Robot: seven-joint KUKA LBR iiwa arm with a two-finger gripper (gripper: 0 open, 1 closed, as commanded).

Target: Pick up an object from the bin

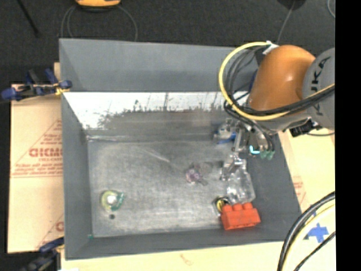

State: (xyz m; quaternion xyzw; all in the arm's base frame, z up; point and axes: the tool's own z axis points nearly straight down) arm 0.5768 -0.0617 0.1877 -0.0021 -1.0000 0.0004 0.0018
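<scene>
Nearest to me, in the near right corner of the bin (74,179), I see a red brick (240,215) with studs on top, lying flat on the floor close to the near wall. A small yellow-and-black piece (219,204) sits touching or just beside its left end. Over in the near left part of the floor, well apart from everything else, lies a small round green-and-white thing (111,199). Just beyond the brick there is a pale, glassy-looking shape (241,189); my view of it is poor, and it may be a loose item or the lower end of the tool. A little farther in, near the middle of the floor, rests a small purple piece (194,175). The gripper (232,171) hangs just to the right of that purple piece and just beyond the brick, low over the right side of the floor. I cannot tell from here whether it is open or closed, or whether it is touching anything. The brick and the purple piece are the things nearest to it, with the purple one beside it rather than under it. Farther back, against the foot of the far wall, I make out a small blue thing (223,132). Above all this the arm's orange cover (282,75) and its looped cables (224,75) reach in from the right over the far right corner.
</scene>
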